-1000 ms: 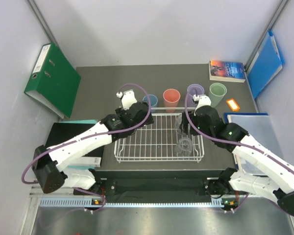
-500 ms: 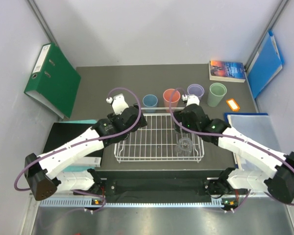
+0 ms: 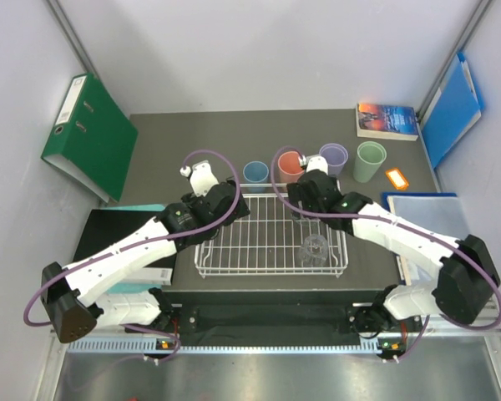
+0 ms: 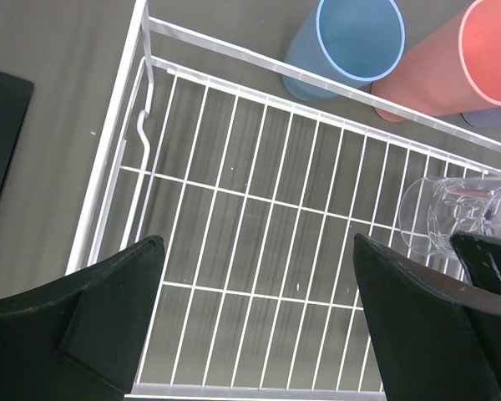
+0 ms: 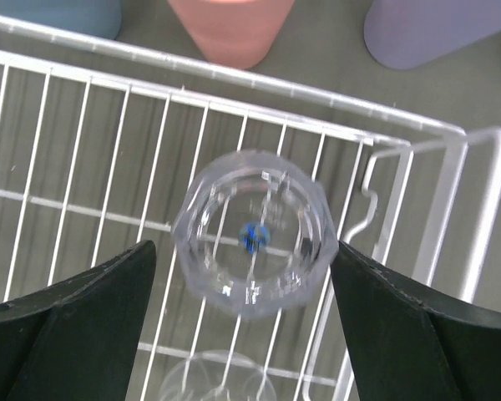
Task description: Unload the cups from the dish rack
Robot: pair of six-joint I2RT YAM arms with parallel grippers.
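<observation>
While left tool [image 4: 257, 242], right tool [image 5: 244, 251] gape empty, dish rack [image 3: 250, 238] holds two clear glasses [image 5: 249, 230] [image 5: 217, 376].

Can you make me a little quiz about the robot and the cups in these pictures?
1. True or false: the salmon pink cup stands inside the dish rack.
2. How many clear glasses are in the rack?
3. Which one hangs with a clear glass centred between its open fingers?
A. the left gripper
B. the right gripper
C. neither

Key: 1 false, it stands on the table behind the rack; 2 two; 3 B.
</observation>
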